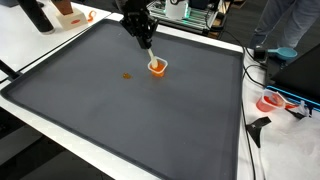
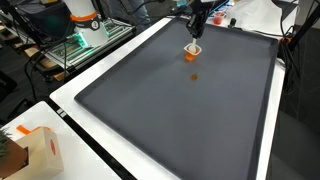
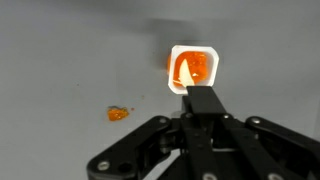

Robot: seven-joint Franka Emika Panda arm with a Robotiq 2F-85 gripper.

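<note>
A small white cup [image 3: 193, 69] with orange pieces inside stands on the dark grey mat [image 3: 60, 60]; it also shows in both exterior views [image 1: 158, 67] [image 2: 193, 48]. My gripper [image 3: 205, 93] hangs right over the cup's near rim, jaws closed on the handle of a white spoon that dips into the cup. The fingertips do not pinch the rim. In both exterior views the gripper [image 1: 150, 55] [image 2: 196, 36] reaches down toward the cup from above. A loose orange bit [image 3: 118, 114] lies on the mat to the left of the cup, apart from it [image 1: 127, 75] [image 2: 192, 76].
The mat [image 1: 120, 110] covers a white table [image 1: 60, 140]. An orange-and-white object [image 1: 70, 17] sits at the far corner, a cardboard box [image 2: 35, 150] at a near corner. A person [image 1: 290, 30] and cables stand beside the table; a red-and-white item [image 1: 272, 102] lies off its edge.
</note>
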